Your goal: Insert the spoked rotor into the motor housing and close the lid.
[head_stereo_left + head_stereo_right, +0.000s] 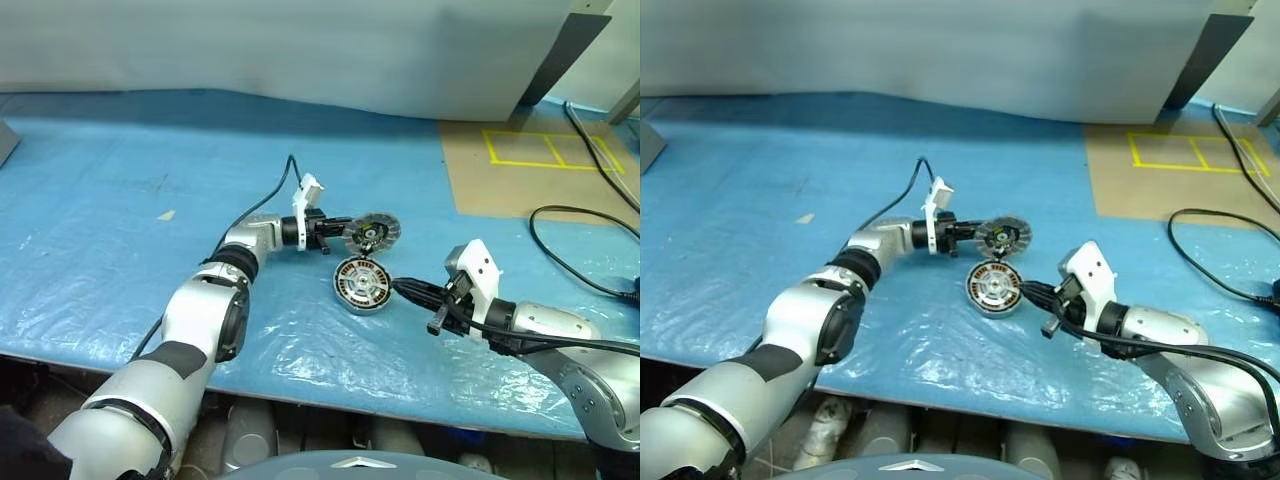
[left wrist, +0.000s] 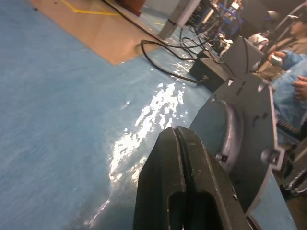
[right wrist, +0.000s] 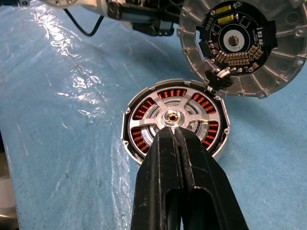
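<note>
Centrally on the blue plastic-covered worktop (image 1: 120,200) lies the round squat metal motor housing (image 1: 362,284), its ring of copper-brown windings facing up and the silver-spoked rotor (image 3: 173,118) already seated inside it. Just beyond it, the left end effector (image 1: 343,234) is clamped shut on the rim of the flat silver-grey ribbed lid (image 1: 374,232), holding it on edge above the worktop with its circuit-board face showing in the right wrist view. The right end effector (image 1: 407,289) hangs just beside the housing with its black fingers pressed together, gripping nothing.
</note>
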Tool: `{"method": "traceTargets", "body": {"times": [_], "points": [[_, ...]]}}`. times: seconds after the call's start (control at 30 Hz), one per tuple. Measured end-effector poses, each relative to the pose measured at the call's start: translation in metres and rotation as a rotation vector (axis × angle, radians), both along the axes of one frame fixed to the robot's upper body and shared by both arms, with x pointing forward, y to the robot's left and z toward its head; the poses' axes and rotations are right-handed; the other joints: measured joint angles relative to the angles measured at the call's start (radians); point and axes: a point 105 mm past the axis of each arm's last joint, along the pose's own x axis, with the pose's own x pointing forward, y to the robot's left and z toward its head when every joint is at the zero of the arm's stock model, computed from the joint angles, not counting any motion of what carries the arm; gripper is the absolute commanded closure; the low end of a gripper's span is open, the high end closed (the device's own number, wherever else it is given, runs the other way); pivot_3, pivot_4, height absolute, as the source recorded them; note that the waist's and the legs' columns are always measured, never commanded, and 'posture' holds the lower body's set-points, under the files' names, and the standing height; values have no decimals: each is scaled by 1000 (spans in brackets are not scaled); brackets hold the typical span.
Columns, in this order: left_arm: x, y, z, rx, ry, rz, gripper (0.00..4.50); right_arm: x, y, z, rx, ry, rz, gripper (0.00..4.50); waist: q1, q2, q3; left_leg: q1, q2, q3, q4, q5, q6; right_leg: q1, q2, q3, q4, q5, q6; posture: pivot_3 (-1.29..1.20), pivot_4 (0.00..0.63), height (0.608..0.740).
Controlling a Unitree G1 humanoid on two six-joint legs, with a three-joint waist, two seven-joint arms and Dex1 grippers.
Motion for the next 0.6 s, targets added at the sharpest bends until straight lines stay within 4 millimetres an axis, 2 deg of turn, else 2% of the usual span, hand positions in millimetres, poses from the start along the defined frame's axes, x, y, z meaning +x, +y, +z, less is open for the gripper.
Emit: {"method": "traceTargets", "body": {"times": [0.1,0.2,0.43,0.6], "points": [[-9,-4,5,7,-55,-99,4467,-1,-1,4,3,-13,-9,4500,0,0,0,0,0,0,0,0,0,0,0,-1,0,0,0,0,150,740],[-22,-12,4,35,-103,-212,4467,-5,-11,6,-4,-9,-38,4500,5,0,0,0,-1,0,-1,0,0,0,-3,-2,0,0,0,0,150,740],[-43,-13,-20,113,-140,-352,4467,-23,-38,10,-97,15,-69,4500,19,0,0,0,-1,0,-2,0,2,1,-5,-4,-1,0,0,0,150,740],[-54,-8,-37,205,-219,-431,4467,-18,-46,16,-116,-16,-100,4500,19,0,0,1,-1,1,-2,2,5,1,-8,-5,-1,-3,-3,0,150,740]]}}
